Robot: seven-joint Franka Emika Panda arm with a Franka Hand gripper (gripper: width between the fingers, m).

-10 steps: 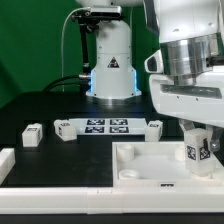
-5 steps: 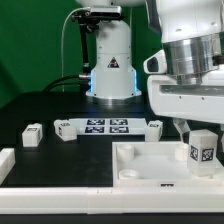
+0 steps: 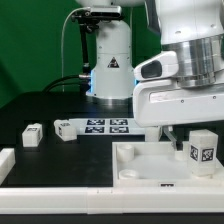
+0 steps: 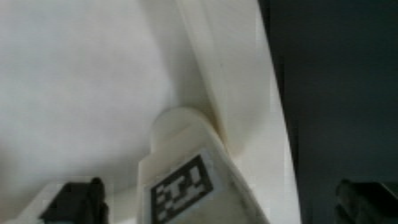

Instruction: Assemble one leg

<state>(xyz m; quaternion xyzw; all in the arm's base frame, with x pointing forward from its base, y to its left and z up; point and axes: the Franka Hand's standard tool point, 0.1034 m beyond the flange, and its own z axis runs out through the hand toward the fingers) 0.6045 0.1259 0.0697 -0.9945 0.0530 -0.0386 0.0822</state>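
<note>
We are seeing the arm's wrist turning in place since half a second ago, while the leg [image 3: 203, 150] is staying upright in the tray's [image 3: 140, 180] corner on the exterior view's right. The wrist view is showing the gripper [image 4: 219, 200]: its fingers [image 4: 75, 200] are standing wide apart, grasping nothing.

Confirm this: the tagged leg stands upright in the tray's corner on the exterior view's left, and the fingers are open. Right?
Wrong side. The exterior view shows the leg upright in the corner of the tray on that view's right, not left. The fingers are open, as the wrist view shows.
</note>
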